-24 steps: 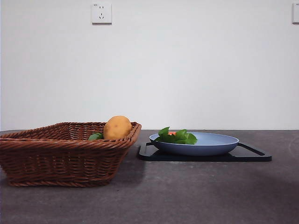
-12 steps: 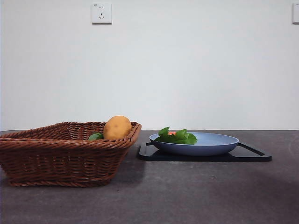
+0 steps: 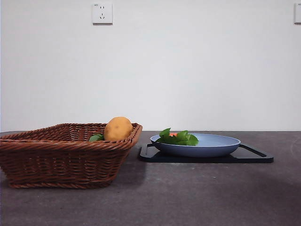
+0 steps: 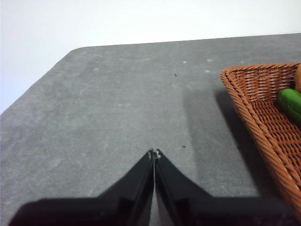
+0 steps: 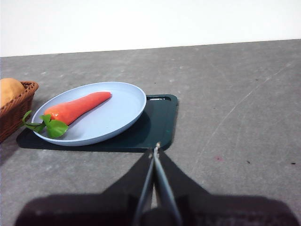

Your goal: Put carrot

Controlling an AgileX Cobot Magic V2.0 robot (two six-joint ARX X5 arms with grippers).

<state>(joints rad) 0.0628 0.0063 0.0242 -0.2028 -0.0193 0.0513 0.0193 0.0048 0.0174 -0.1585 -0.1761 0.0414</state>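
Note:
The carrot, orange-red with green leaves, lies in the light blue plate on a dark tray. In the front view only its leaves and a bit of orange show over the plate's rim. My right gripper is shut and empty, above the table just in front of the tray, apart from the carrot. My left gripper is shut and empty over bare table beside the wicker basket. Neither gripper shows in the front view.
The wicker basket stands left of the tray and holds a yellow-orange ball and a small green item, also seen in the left wrist view. A wall socket is on the back wall.

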